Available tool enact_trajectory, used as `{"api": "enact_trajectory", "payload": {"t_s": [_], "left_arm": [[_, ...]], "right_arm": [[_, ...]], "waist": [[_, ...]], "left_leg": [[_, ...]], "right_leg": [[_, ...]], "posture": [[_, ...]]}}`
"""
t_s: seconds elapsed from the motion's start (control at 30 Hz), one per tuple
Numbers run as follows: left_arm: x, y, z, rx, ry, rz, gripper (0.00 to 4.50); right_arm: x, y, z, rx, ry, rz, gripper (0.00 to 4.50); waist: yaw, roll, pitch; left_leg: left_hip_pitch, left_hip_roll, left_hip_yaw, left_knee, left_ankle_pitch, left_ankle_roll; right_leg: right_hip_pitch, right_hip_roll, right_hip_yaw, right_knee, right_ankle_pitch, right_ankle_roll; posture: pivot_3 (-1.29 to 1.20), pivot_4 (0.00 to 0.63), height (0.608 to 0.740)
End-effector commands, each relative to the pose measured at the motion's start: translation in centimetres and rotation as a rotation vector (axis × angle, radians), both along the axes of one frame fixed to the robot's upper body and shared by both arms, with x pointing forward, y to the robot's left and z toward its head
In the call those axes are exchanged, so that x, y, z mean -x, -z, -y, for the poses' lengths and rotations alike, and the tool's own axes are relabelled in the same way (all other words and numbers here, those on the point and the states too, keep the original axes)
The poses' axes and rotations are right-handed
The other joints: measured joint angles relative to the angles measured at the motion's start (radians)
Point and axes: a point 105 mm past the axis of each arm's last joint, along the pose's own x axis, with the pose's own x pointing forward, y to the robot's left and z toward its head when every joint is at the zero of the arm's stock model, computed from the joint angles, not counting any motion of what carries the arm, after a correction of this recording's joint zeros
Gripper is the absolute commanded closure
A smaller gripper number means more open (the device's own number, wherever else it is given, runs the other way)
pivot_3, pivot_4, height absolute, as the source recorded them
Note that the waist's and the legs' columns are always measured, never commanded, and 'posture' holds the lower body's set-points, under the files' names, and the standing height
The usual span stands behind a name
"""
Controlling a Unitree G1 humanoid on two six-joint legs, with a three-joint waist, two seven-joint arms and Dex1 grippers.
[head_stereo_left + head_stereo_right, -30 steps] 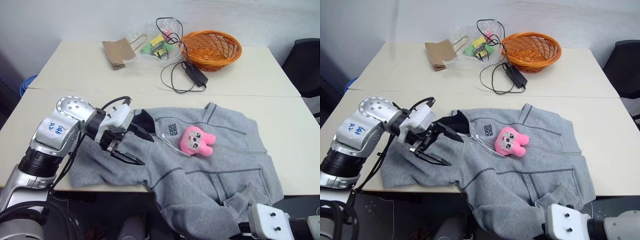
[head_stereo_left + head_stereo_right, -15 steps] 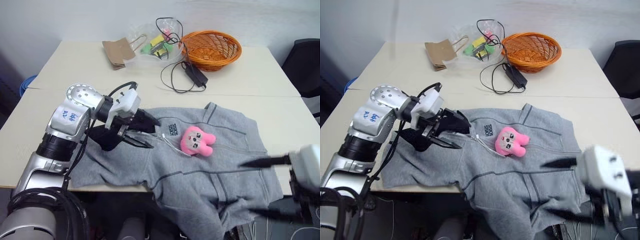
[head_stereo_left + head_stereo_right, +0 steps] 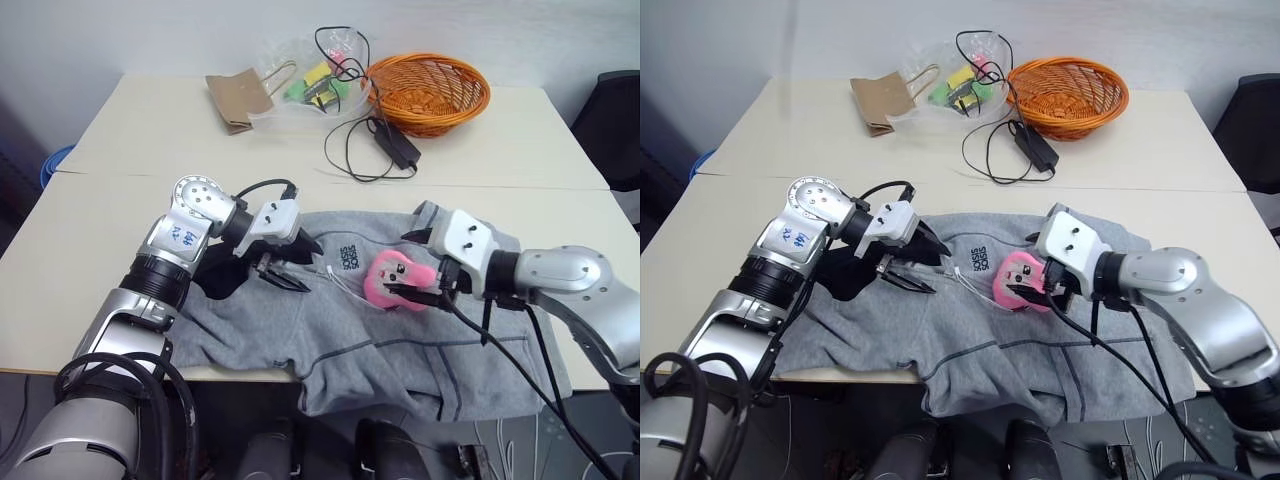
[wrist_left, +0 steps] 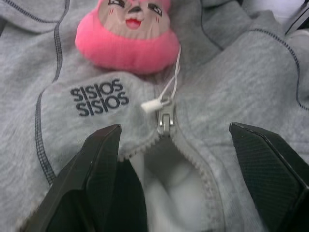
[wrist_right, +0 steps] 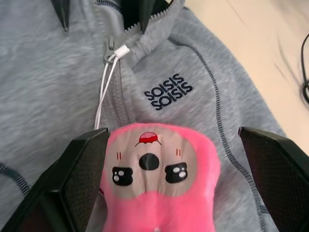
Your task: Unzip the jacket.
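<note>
The light grey fleece zip jacket [image 3: 400, 330] lies flat across the table's near edge. Left gripper [image 4: 169, 159] is spread wide, empty, straddling the zipper slider [image 4: 165, 121]. Right gripper [image 5: 159, 179] gapes around the pink plush toy [image 5: 157, 179] (not gripping).

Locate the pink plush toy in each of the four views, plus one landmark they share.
Left eye view: pink plush toy lies on the jacket, just ahead of the right gripper.
Right eye view: same spot, beside the chest logo.
Left wrist view: top centre.
Right wrist view: bottom centre, between the open fingers.
Shared landmark: the chest logo.
</note>
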Motion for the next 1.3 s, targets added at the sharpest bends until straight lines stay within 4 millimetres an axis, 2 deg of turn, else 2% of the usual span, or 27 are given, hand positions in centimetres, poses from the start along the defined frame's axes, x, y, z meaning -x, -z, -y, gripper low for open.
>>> {"api": "enact_trajectory", "payload": {"t_s": [0.03,0.13,0.2,0.3,0.47,0.53,0.7,0.93,1.17,1.3], "left_arm": [[-0.4,-0.3,0.6,-0.011,0.027,0.051,0.73],[-0.7,0.0,1.0,-0.005,0.02,0.056,0.73],[-0.9,0.3,1.3,0.001,0.017,0.058,0.73],[-1.2,0.7,1.4,-0.006,0.01,0.075,0.73],[-1.7,1.9,1.2,-0.027,-0.018,0.071,0.73],[-2.0,2.8,0.9,-0.05,-0.04,0.065,1.12],[-2.3,4.7,0.5,-0.11,-0.077,0.056,2.55],[-2.1,6.5,0.4,-0.144,-0.082,0.034,2.55],[-0.9,7.7,0.0,-0.179,-0.044,-0.035,2.55],[-1.3,8.9,-0.9,-0.252,-0.067,0.008,2.55]], "right_arm": [[-0.7,0.5,-0.2,0.008,0.024,-0.004,0.88],[-1.1,1.4,0.1,0.014,0.059,-0.04,1.81],[-1.5,2.4,0.4,0.023,0.083,-0.071,1.81],[-1.7,2.9,0.4,0.015,0.088,-0.089,2.4],[-1.5,3.1,0.1,0.015,0.078,-0.088,4.0],[-1.3,3.2,-0.1,0.017,0.069,-0.087,4.5],[-0.8,3.2,-0.1,0.028,0.062,-0.081,4.5],[-0.4,3.3,0.4,0.032,0.082,-0.075,4.5],[-0.9,3.6,1.2,0.043,0.134,-0.062,4.5],[-0.9,2.6,2.5,0.061,0.147,-0.036,4.5]], "waist": [[-0.001,0.0,0.0],[-0.003,0.0,0.0],[-0.004,0.0,0.0],[-0.004,0.0,0.0],[-0.004,0.0,0.0],[-0.004,0.0,0.0],[-0.004,0.0,0.0],[-0.003,0.0,-0.001],[-0.004,0.0,-0.002],[-0.004,0.0,-0.003]], "left_leg": [[0.0,-0.001,0.0,0.0,0.0,0.001],[0.0,-0.001,0.0,0.0,0.0,0.001],[0.0,-0.001,0.0,0.0,0.0,0.001],[0.0,-0.001,0.0,0.0,0.0,0.001],[0.0,-0.001,0.0,0.0,0.0,0.001],[0.0,-0.001,0.0,0.0,0.0,0.001],[0.001,-0.001,0.0,0.0,0.0,0.001],[0.002,-0.001,0.0,0.0,0.0,0.001],[0.002,-0.001,-0.001,0.0,0.0,0.001],[0.002,-0.001,-0.001,0.0,0.0,0.001]], "right_leg": [[0.0,-0.001,0.0,0.0,0.0,0.001],[0.0,-0.001,0.0,0.0,0.001,0.001],[0.0,-0.001,0.0,0.0,0.001,0.001],[0.0,0.0,0.0,0.0,0.001,0.001],[0.0,-0.001,0.0,0.001,0.001,0.001],[0.0,0.0,0.0,0.001,0.001,0.001],[0.0,-0.001,0.0,0.001,0.001,0.001],[0.001,-0.001,0.0,0.001,0.001,0.001],[0.002,-0.001,0.0,0.001,0.001,0.001],[0.002,-0.001,0.0,0.001,0.001,0.001]], "posture": [[0.0,0.15,0.74],[0.0,0.15,0.74],[0.0,0.15,0.74],[0.0,0.15,0.74],[0.0,0.15,0.74],[0.0,0.15,0.74],[0.0,0.15,0.74],[0.0,0.15,0.74],[0.0,0.15,0.74],[0.0,0.15,0.74]]}}
